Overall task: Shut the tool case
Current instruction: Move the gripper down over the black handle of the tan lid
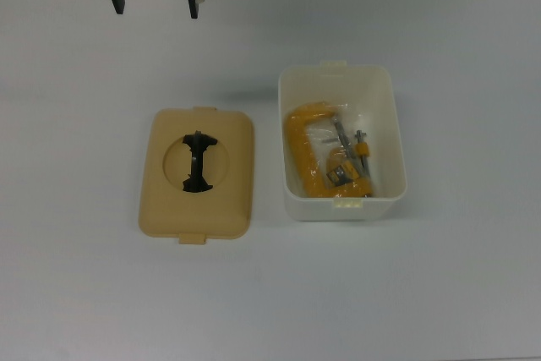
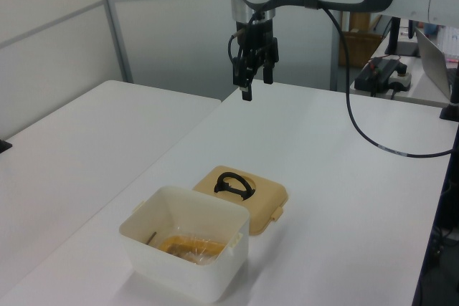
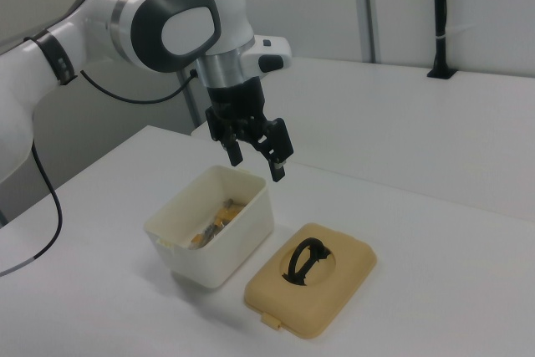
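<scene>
The white tub [image 1: 379, 95] of the tool case stands open on the table, holding a yellow C-clamp [image 1: 325, 158]. Its beige lid [image 1: 197, 173] lies flat beside it on the top view's left, black handle [image 1: 199, 161] up in a round recess. My gripper [image 1: 156, 4] hangs open and empty high above the table at the top view's upper left, well away from both. The tub [image 2: 184, 251] and lid [image 2: 242, 190] sit near the front in the left view, with the gripper [image 2: 255, 89] above and behind. In the right view the gripper [image 3: 257, 166] hangs high, off to the side of the tub and lid [image 3: 311, 288].
The white table [image 1: 439, 293] spreads wide around both parts. A black cable [image 2: 373, 137] droops from the arm over the table in the left view. Equipment [image 2: 384, 73] and a laptop stand at the left view's far right.
</scene>
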Robot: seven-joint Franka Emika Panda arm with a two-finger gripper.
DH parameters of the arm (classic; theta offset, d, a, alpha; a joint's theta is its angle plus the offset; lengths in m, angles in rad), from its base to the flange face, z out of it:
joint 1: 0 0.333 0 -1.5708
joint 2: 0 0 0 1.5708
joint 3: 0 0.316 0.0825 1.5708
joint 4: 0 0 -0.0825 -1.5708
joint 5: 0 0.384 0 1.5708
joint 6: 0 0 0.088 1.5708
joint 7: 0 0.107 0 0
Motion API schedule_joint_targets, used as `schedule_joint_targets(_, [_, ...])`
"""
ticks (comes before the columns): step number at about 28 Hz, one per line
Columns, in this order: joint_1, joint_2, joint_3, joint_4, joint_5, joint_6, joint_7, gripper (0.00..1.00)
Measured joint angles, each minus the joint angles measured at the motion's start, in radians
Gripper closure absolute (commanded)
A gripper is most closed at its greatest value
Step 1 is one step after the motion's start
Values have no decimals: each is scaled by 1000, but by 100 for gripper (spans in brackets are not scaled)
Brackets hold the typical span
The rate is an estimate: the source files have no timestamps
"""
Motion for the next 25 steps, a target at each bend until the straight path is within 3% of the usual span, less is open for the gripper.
schedule_joint_targets(7, [0,3,1,-9,19,19,0,0])
schedule_joint_targets(13, [0,18,18,-62,21,110,9,0])
schedule_joint_targets(25, [0,104,30,-123,20,265,44,0])
